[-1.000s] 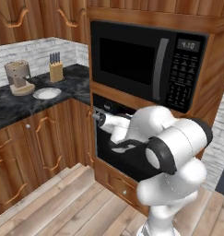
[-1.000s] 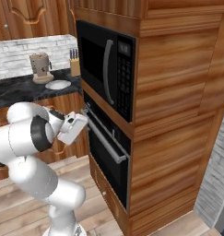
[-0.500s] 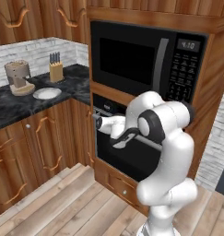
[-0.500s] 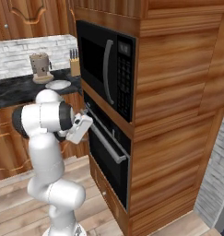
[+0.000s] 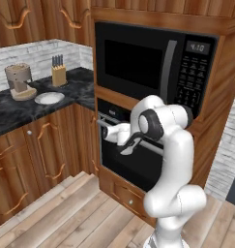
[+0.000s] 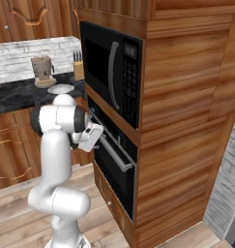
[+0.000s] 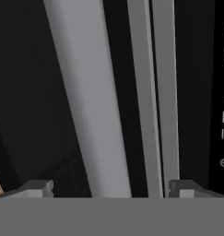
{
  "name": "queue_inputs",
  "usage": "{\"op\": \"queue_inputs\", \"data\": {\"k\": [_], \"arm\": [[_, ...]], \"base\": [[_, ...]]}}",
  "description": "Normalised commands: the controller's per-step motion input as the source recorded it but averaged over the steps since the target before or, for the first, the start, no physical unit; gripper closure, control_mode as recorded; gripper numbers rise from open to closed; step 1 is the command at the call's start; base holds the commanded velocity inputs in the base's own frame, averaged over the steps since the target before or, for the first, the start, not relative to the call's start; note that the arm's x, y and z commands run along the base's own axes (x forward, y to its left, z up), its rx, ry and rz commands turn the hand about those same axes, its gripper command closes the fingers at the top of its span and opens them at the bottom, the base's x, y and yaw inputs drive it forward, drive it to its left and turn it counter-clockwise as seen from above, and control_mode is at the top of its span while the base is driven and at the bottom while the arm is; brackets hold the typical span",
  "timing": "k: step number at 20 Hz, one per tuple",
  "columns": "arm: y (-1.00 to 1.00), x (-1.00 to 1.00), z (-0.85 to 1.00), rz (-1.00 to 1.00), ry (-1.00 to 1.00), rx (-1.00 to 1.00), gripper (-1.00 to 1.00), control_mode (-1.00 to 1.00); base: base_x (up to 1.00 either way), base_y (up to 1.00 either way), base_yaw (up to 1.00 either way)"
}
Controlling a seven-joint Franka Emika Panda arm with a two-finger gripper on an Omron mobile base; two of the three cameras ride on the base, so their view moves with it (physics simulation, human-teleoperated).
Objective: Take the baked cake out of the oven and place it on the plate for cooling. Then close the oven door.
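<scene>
A: What is carried by the desk (image 5: 12, 114), and where is it found from the tool (image 5: 110, 132)?

B: A dark marbled top is seen well apart from the tool, off to its left in the left base view. A white plate (image 5: 49, 98) is laid flat on it.

A: What else is set there?

B: A tan coffee machine (image 5: 20, 82) is stood just beside the plate, farther from the tool. A wooden knife block (image 5: 58, 73) is placed near the wall.
</scene>
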Motion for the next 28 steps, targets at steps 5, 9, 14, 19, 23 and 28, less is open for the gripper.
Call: {"op": "queue_inputs", "data": {"k": [5, 9, 14, 19, 23, 28], "arm": [[-0.31, 0.33, -0.30, 0.00, -0.02, 0.00, -1.00, -1.00], [-0.20, 0.26, -0.26, 0.00, 0.00, 0.00, 1.00, -1.00], [0.03, 0.06, -0.36, 0.00, 0.00, 0.00, 1.00, -1.00], [0.65, -0.16, -0.68, 0.00, 0.00, 0.00, 1.00, -1.00], [1.00, -0.66, -0.85, 0.01, -0.02, -0.04, 1.00, -1.00], [1.00, -0.75, -0.81, 0.01, -0.01, -0.09, 1.00, -1.00]], "base": [[0.00, 0.00, 0.00], [0.00, 0.00, 0.00], [0.00, 0.00, 0.00], [0.00, 0.00, 0.00], [0.00, 0.00, 0.00], [0.00, 0.00, 0.00]]}}
